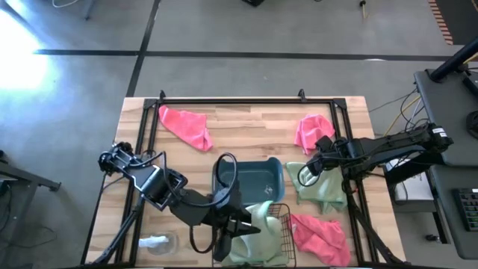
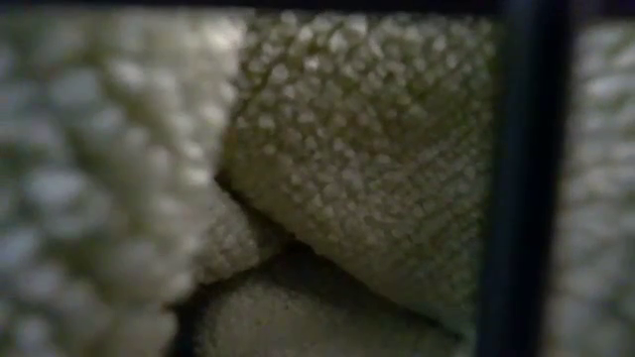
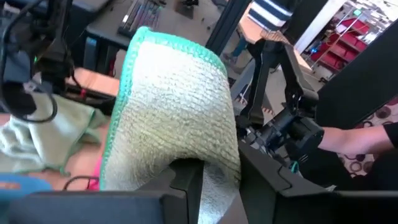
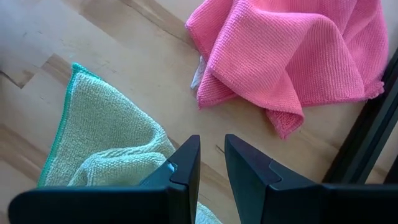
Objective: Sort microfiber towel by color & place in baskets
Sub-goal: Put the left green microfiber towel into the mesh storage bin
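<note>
**At least six towels, two baskets: green cloth held over the wire basket**

Three pink microfiber towels lie on the wooden tabletop (image 1: 246, 123): one pink towel (image 1: 186, 127) crumpled near the far left corner, a second pink towel (image 1: 312, 131) bunched near the far right corner, and a third pink towel (image 1: 320, 233) spread by the near right corner. At least three sage green towels are in view. One green towel (image 1: 323, 188) rests rumpled along the right edge, between the second and third pink ones, its darker green stitched hem showing in the right wrist view. Another, the held green towel (image 1: 259, 228), hangs folded from the left claw (image 1: 237, 226), whose fingers are pinching it at the near edge; in the left wrist view its looped weave and bright green border drape over the dark fingers (image 3: 186, 186).

Two baskets sit at the near middle of the tabletop. The blue-grey bin (image 1: 250, 179) stands just behind the black wire basket (image 1: 278, 233), and the held cloth hangs over the wire basket, with pale green cloth already filling it; the low view shows nothing but that nubby fabric close up.

The right claw (image 1: 312, 166) hovers above the tabletop by the right edge, beside the rumpled green towel and near the second pink towel, its fingers slightly parted and empty. A small white-and-clear object (image 1: 158, 242) lies near the near left corner.
</note>
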You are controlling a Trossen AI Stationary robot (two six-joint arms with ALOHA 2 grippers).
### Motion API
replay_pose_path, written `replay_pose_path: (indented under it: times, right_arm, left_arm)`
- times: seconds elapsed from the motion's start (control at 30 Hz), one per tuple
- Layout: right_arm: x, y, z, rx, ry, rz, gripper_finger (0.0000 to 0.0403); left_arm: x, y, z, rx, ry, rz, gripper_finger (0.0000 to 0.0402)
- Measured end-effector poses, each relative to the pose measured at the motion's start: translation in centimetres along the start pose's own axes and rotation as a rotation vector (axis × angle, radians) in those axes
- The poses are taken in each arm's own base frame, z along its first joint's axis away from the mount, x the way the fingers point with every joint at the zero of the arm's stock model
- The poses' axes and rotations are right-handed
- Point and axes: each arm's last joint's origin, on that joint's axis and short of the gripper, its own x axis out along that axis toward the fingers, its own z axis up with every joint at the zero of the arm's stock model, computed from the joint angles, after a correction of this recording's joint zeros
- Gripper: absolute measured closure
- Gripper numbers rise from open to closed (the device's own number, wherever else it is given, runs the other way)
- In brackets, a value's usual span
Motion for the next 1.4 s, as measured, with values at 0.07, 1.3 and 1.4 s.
replay_pose_path:
  times: [0.07, 1.3, 1.4]
  right_arm:
    - [0.0, 0.0, 0.0, 0.000, 0.001, 0.000, 0.0335]
    - [-0.3, 0.2, 0.1, 0.007, 0.030, 0.034, 0.0335]
    - [-0.4, 0.3, 0.2, 0.008, 0.042, 0.049, 0.0335]
  left_arm:
    - [-0.1, -0.1, -0.4, -0.032, 0.029, 0.006, 0.0327]
    - [0.7, 0.6, -6.4, -0.220, 0.446, 0.226, 0.0327]
    - [0.9, 0.7, -6.7, -0.234, 0.468, 0.245, 0.0327]
